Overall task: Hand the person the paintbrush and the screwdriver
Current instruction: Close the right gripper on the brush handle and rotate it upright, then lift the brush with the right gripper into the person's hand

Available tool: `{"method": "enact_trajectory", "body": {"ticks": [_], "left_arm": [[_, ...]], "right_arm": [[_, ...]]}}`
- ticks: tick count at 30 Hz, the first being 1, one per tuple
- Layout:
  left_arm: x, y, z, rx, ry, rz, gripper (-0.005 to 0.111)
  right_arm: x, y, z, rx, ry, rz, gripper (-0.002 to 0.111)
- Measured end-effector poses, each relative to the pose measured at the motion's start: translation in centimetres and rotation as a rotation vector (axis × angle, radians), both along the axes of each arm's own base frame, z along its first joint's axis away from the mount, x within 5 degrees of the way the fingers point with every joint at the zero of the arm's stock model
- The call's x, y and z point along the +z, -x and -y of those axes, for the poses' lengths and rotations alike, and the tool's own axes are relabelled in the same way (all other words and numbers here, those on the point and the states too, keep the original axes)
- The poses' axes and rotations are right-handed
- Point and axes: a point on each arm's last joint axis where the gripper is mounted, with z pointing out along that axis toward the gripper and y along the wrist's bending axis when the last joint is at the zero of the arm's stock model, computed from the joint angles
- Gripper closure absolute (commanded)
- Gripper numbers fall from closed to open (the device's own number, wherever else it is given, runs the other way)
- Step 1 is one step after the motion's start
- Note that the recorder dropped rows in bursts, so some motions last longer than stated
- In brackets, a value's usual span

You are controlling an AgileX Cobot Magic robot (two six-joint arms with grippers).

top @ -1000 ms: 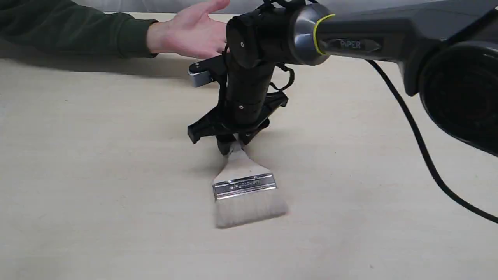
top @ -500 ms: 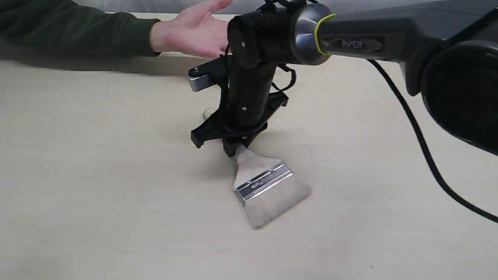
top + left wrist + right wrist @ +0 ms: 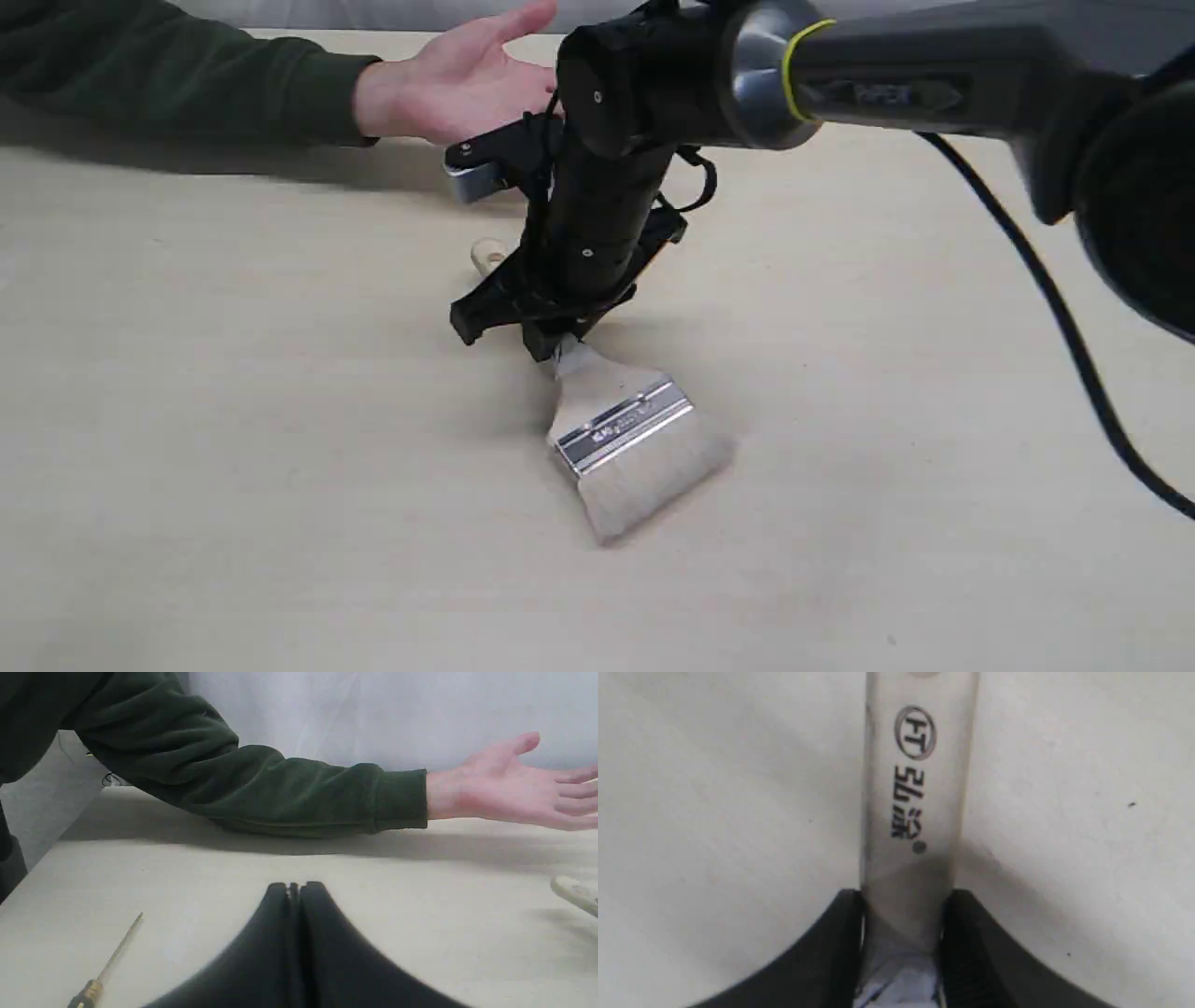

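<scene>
My right gripper (image 3: 558,347) is shut on the cream handle of the paintbrush (image 3: 621,425), which tilts with its whitish bristles at or just above the table. In the right wrist view, the printed handle (image 3: 915,788) sits between the black fingers (image 3: 971,933). The handle's end (image 3: 487,254) pokes out behind the gripper. The person's open hand (image 3: 457,79), in a dark green sleeve, waits palm up just beyond it. My left gripper (image 3: 293,891) is shut on nothing. Beside it on the table lies the screwdriver (image 3: 107,963), its amber-yellow handle cut off by the frame.
The right arm's black cable (image 3: 1074,355) hangs over the table (image 3: 187,420) on the right. The person's forearm (image 3: 280,793) rests along the far edge, before a white backdrop. The brush handle's tip (image 3: 572,891) shows in the left wrist view.
The right gripper has risen a little and drawn closer to the hand with the brush. The bristle end swung to the right, and the handle's end came into sight.
</scene>
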Motion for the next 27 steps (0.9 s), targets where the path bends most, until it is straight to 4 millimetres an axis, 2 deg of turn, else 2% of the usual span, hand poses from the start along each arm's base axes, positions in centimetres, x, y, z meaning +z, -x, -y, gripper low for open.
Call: {"method": "enact_trajectory", "body": {"ticks": [8,16,27], "left_arm": [[0.0,0.0,0.0,0.000,0.000,0.000,0.107],[0.0,0.0,0.0,0.000,0.000,0.000,0.107],[0.0,0.0,0.0,0.000,0.000,0.000,0.107]], "right_arm": [[3.6,1.6,1.2,0.012,-0.055,0.081,0.104],[8.1,2.0,1.5,0.007,-0.145,0.213,0.104],[13.3,-0.3,0.9,-0.023,-0.200,0.436,0.104]]}}
